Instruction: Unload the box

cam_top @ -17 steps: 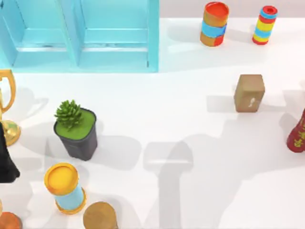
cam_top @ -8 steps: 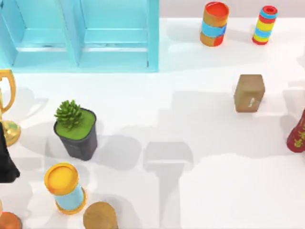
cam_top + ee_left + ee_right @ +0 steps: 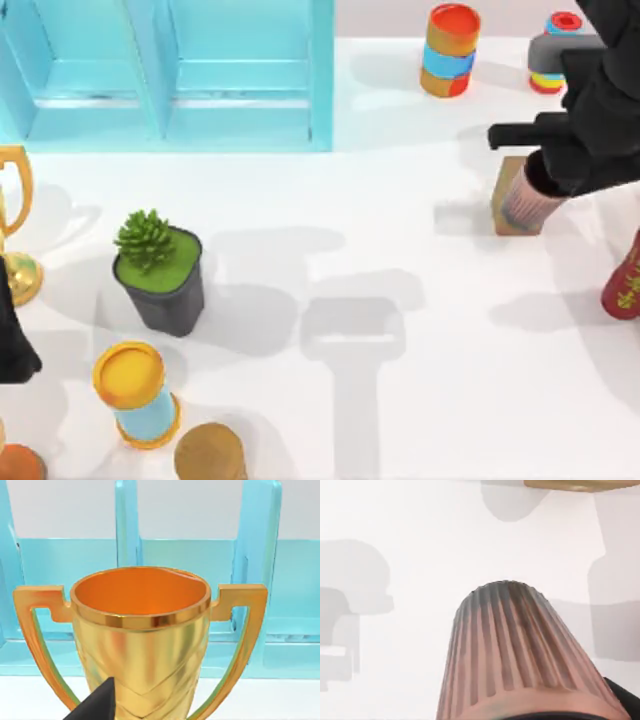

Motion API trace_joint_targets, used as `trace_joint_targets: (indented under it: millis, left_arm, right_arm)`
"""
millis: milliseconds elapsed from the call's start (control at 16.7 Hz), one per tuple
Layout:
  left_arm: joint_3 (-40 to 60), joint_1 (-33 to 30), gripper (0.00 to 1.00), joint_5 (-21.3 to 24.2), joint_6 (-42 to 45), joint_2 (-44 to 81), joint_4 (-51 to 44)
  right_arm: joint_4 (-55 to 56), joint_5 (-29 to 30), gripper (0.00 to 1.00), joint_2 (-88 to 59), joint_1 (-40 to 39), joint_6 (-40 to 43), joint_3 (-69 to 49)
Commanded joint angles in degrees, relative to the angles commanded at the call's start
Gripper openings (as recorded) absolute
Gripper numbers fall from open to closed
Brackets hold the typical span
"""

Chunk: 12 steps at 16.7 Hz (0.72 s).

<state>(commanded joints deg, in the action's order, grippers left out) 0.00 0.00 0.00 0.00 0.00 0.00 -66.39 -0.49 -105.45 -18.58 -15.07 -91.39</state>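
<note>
My right tool (image 3: 535, 185) is at about two o'clock on the white desk (image 3: 400, 400), and it holds a ribbed, brownish-pink cup-like object (image 3: 527, 200) with dark vertical grooves. In the right wrist view this ribbed object (image 3: 520, 655) widens toward the camera. The fingers are closed around its wide end, but the arm hides them from above, so I cannot say how wide they stand. The object hangs over a small brown cardboard-coloured box (image 3: 510, 215), and covers most of it; whether they touch, I cannot tell.

My left tool (image 3: 12, 330) is at nine o'clock, at the desk edge, cut off by the frame. One dark fingertip (image 3: 95, 707) shows in the left wrist view, just in front of a shiny golden trophy cup with two handles (image 3: 140, 640); its opening I cannot tell.

The right arm also hides part of a striped red, yellow and blue cylinder (image 3: 548, 78) at one o'clock. A dark red bottle with gold marks (image 3: 625, 280) at three o'clock is cut off by the frame. A light blue open shelf (image 3: 170, 75) stands at eleven o'clock.
</note>
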Motion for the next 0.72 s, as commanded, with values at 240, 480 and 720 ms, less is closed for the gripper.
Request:
trace_joint_targets:
  millis: [240,480,720]
  left_arm:
    - [0.0,0.0,1.0,0.0,0.0,0.0,0.0]
    - [0.0,0.0,1.0,0.0,0.0,0.0,0.0]
    - [0.0,0.0,1.0,0.0,0.0,0.0,0.0]
  right_arm:
    - [0.8,0.8,0.0,3.3,-9.0,-11.5,11.7]
    - [0.0,1.2,0.0,4.6,-11.6,-17.0,18.0]
    - [0.0,1.1,0.0,4.2,-11.3,-17.2,18.1]
